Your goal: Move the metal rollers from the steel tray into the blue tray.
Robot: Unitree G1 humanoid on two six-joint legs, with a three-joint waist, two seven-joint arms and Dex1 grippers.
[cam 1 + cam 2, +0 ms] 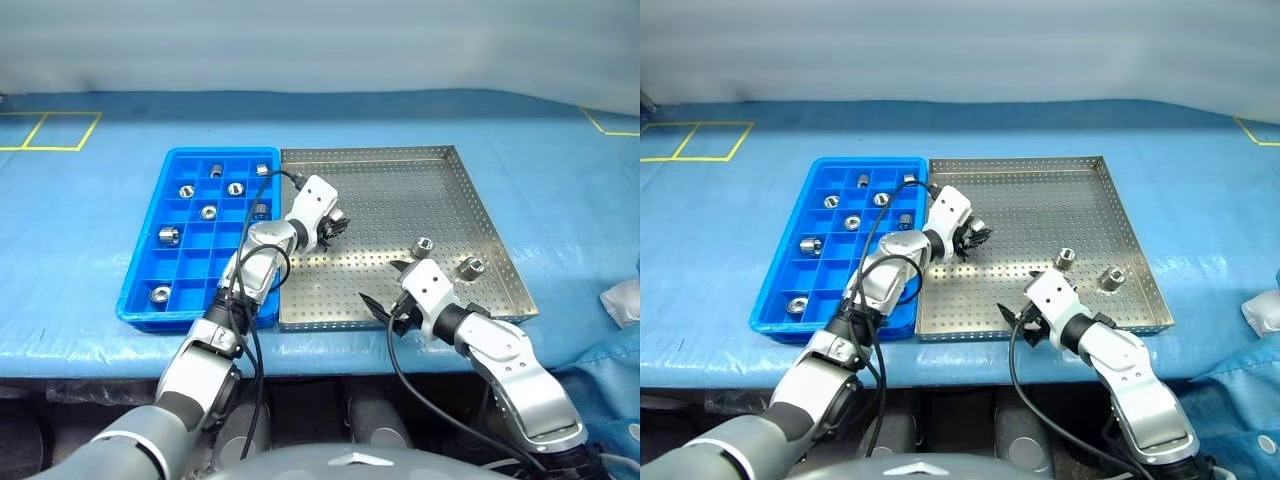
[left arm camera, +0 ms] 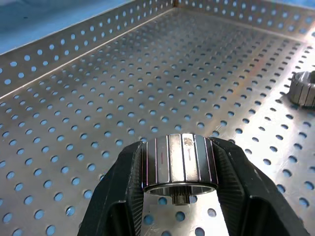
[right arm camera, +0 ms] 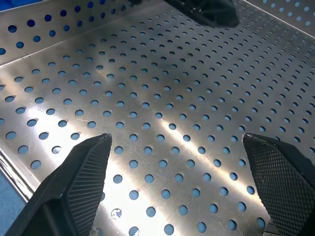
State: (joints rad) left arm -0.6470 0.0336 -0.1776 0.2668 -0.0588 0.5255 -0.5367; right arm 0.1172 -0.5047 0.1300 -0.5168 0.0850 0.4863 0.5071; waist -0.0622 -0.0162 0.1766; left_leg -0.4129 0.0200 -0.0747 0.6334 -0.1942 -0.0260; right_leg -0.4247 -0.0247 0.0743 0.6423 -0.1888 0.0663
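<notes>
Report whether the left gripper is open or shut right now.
Shut on a metal roller. In the left wrist view the left gripper has a black finger pressed against each side of the cylinder, above the steel tray.

Both arms are built of rounded silver-grey shells joined by black segments, with grey-shelled upper arms seen at the bottom of the head views. A white block-shaped housing is carried at each wrist. Black cables are looped loosely beside each forearm and run to the wrist housings. The left gripper (image 1: 335,226) and the right gripper (image 1: 387,291) are fitted with matte black fingers (image 3: 81,179), whose inner pads are marked by a fine cross-hatched texture.
</notes>
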